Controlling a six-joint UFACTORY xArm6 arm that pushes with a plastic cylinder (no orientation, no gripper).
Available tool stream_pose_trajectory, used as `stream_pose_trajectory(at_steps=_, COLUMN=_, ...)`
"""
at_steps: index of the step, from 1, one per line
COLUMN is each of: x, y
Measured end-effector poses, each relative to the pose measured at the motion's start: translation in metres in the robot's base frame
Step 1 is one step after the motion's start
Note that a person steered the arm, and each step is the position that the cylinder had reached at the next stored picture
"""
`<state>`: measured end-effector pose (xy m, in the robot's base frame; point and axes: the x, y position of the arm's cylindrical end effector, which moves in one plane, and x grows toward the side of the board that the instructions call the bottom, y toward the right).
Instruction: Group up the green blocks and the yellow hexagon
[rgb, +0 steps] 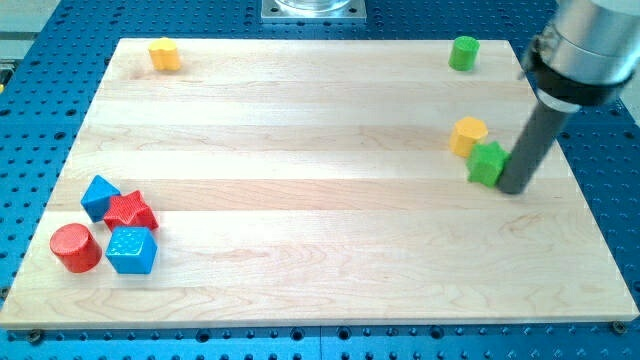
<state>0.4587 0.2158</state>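
A yellow hexagon (467, 135) lies at the view's right, with a green star-like block (487, 163) touching its lower right side. A green cylinder (463, 52) stands near the board's top right edge, well apart from those two. My tip (514, 188) is on the board just right of the green star-like block, touching or nearly touching it. The dark rod rises from there to the view's upper right.
A second yellow block (164, 54) sits at the top left. At the lower left are a blue block (99, 196), a red star-like block (130, 212), a red cylinder (75, 247) and a blue cube (132, 250). The wooden board (300, 150) has edges all round.
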Motion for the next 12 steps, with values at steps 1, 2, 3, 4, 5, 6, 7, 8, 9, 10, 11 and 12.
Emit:
stream_pose_trajectory(at_steps=1, x=-0.009, y=-0.019)
stream_pose_trajectory(at_steps=2, x=0.034, y=-0.035)
stream_pose_trajectory(at_steps=3, x=-0.015, y=-0.046)
stream_pose_trajectory(at_steps=4, x=-0.073, y=-0.047)
stream_pose_trajectory(at_steps=5, x=-0.105, y=-0.047)
stream_pose_trajectory(at_steps=6, x=-0.143, y=-0.047)
stream_pose_trajectory(at_steps=7, x=-0.099, y=-0.048)
stream_pose_trajectory(at_steps=8, x=-0.061, y=-0.069)
stream_pose_trajectory(at_steps=9, x=-0.066, y=-0.005)
stream_pose_trajectory(at_steps=10, x=-0.104, y=0.007)
stream_pose_trajectory(at_steps=11, x=-0.155, y=0.006)
stream_pose_trajectory(at_steps=12, x=-0.166, y=0.005)
